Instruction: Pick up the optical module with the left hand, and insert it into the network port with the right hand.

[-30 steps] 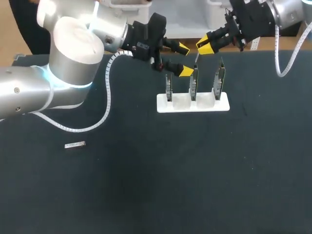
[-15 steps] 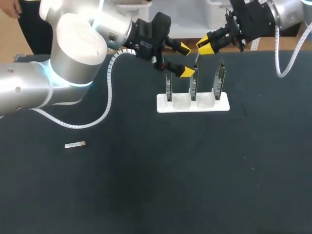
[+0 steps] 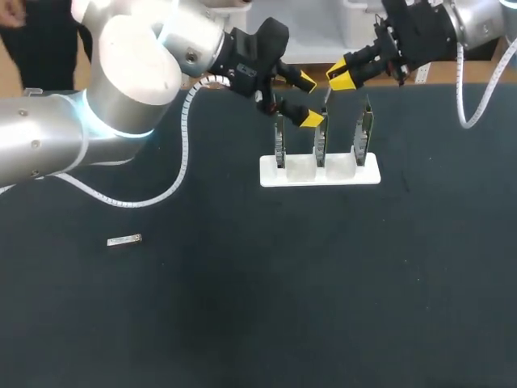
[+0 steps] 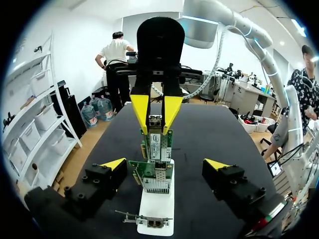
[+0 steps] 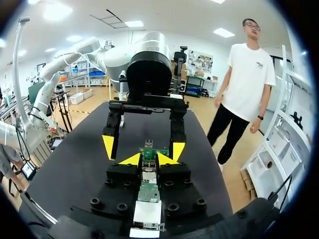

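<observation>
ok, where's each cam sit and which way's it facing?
Head: fixed above and behind, looking down on black table; silver left arm and right arm enter.
Left wrist: looks along its open jaws at the white rack of green circuit cards.
Right wrist: faces that rack from opposite, jaws shut on a small metal module.
Shared: the rack.
</observation>
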`<state>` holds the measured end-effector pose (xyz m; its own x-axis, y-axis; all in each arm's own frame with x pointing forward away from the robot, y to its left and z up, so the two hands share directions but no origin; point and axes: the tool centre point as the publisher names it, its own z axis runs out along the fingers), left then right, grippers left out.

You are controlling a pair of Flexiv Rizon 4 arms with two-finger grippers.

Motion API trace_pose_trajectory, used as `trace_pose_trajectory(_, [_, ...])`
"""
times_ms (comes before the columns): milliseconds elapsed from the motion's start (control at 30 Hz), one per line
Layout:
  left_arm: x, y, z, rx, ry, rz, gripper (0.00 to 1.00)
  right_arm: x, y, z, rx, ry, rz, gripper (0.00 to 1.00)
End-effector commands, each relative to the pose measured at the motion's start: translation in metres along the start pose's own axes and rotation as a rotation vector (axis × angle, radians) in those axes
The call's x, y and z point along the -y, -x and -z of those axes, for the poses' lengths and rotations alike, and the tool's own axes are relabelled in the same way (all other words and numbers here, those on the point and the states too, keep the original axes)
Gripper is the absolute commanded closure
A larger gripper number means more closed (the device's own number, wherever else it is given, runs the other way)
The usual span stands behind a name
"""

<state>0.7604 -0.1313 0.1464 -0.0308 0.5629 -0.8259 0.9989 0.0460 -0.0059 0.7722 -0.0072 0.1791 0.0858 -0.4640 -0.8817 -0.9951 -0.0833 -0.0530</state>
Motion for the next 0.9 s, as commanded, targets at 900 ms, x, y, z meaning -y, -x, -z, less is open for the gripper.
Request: trace_pose_trajectory(900, [0.0027,-0.0010,-0.0019,-0.040,0.006,-0.021,0.00,0.0014,0.0009,0.0002,-0.012,0.006,0.006,1.00])
